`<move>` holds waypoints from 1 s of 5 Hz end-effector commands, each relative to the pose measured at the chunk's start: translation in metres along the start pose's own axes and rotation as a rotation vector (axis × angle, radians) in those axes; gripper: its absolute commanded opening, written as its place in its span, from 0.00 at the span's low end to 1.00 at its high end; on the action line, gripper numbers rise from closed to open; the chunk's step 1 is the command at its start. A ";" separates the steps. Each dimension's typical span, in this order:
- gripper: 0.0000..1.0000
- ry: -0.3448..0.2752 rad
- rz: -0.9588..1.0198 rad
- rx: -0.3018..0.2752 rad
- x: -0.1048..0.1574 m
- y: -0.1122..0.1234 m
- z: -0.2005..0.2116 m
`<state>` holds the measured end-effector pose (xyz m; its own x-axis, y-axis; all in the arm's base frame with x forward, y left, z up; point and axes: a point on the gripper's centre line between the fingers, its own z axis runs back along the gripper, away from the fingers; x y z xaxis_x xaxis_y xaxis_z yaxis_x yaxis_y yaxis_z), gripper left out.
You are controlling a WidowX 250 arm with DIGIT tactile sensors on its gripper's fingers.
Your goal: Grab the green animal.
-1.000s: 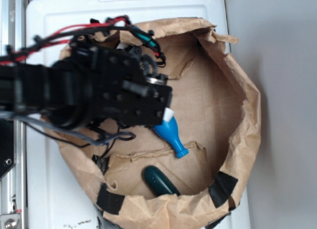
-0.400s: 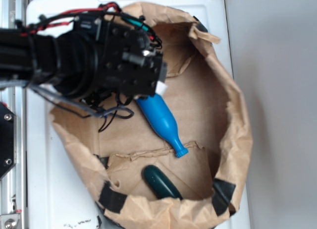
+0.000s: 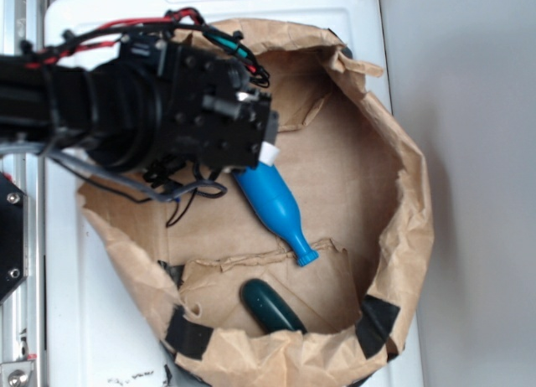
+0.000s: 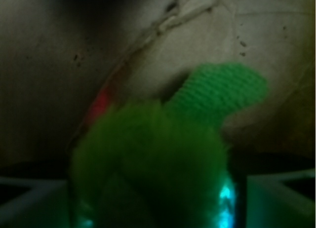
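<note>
The green animal [image 4: 148, 159] is a fuzzy lime-green plush that fills the lower middle of the wrist view, with one knitted limb sticking up to the right. It sits between the two fingers of my gripper [image 4: 153, 203], which stand open at its sides. In the exterior view the black gripper [image 3: 251, 144] hangs over the back left of the paper bag [image 3: 402, 236] and hides the plush; only a small white bit shows at its tip.
A blue bottle [image 3: 275, 209] lies on the bag floor just below the gripper. A dark green glossy oblong object [image 3: 270, 307] lies near the front wall. The bag's crumpled walls stand all round, on a white lid [image 3: 84, 320].
The arm has moved up and to the left, uncovering the blue bottle. The bag's rim has shifted and changed shape.
</note>
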<state>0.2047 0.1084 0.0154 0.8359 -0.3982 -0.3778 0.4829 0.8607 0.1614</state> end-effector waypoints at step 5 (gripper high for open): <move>0.00 -0.604 0.004 -0.332 -0.019 -0.012 0.154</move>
